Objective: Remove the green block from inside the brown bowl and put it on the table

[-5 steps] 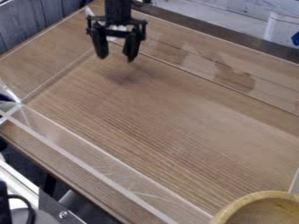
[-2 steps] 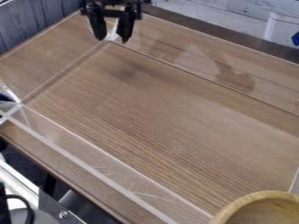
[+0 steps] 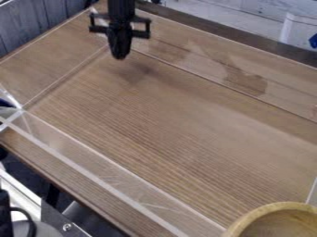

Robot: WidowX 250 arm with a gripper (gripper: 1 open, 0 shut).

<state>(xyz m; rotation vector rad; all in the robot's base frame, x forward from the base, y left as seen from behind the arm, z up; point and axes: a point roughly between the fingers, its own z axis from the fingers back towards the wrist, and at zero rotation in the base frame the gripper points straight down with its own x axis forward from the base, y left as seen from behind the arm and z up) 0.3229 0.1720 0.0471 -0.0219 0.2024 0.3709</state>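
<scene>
My black gripper [image 3: 121, 54] hangs over the far left part of the table [image 3: 161, 120], pointing almost straight down. Its two fingers are pressed together into one narrow tip close above the wood. I see nothing between them. The brown bowl [image 3: 265, 216] shows only as a pale curved rim at the bottom right corner, far from the gripper, with its inside cut off by the frame edge. The green block is not visible anywhere in this view.
Low clear plastic walls [image 3: 87, 167] border the tabletop along the near side, and another wall runs up the left side beside the gripper. Darker brown blotches [image 3: 242, 74] lie on the wood at the far right. Dark frame parts sit below the table's near edge.
The gripper's fingers stood apart in both earlier frames and are now closed together. The hand has come down toward the tabletop since the last earlier frame.
</scene>
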